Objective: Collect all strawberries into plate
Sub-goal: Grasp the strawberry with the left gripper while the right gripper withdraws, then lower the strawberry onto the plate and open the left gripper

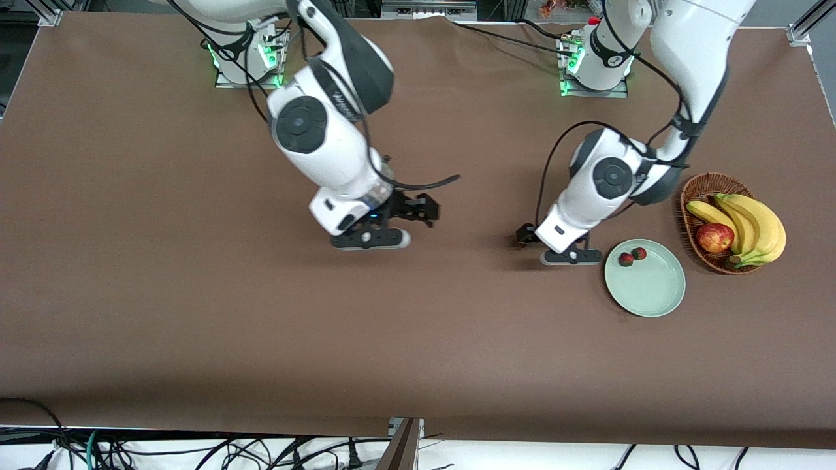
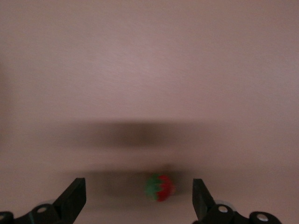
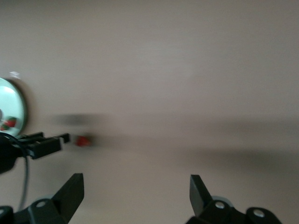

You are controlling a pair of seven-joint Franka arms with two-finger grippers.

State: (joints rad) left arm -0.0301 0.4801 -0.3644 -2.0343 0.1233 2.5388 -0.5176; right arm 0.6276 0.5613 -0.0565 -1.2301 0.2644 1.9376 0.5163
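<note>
The left gripper (image 2: 138, 187) has its fingers (image 2: 74, 193) spread wide. A strawberry (image 2: 160, 187) lies on the counter (image 2: 149, 70) between them, a little off centre toward one finger. We judge this to be the last pickup. Two strawberries (image 1: 632, 256) already sit in the plate (image 1: 653, 290), in the part of it farthest from the front camera. The plate is toward the left arm's end of the counter, at mid-height in the front frame.

Next, as we see it, the fingers should centre on the berry, drop the last bit and close gently. It is small and round and could squirt out. A short lift and carry to the plate beside it would finish the task.

The right gripper (image 3: 135, 191) is also wide open and empty. It is moving fast over bare counter near the middle of the front frame.

The front view hides the last berry under the left gripper. Only the wrist views show it. The right wrist view shows it from the side, at the tips of the left gripper and just off the plate's rim.
</note>
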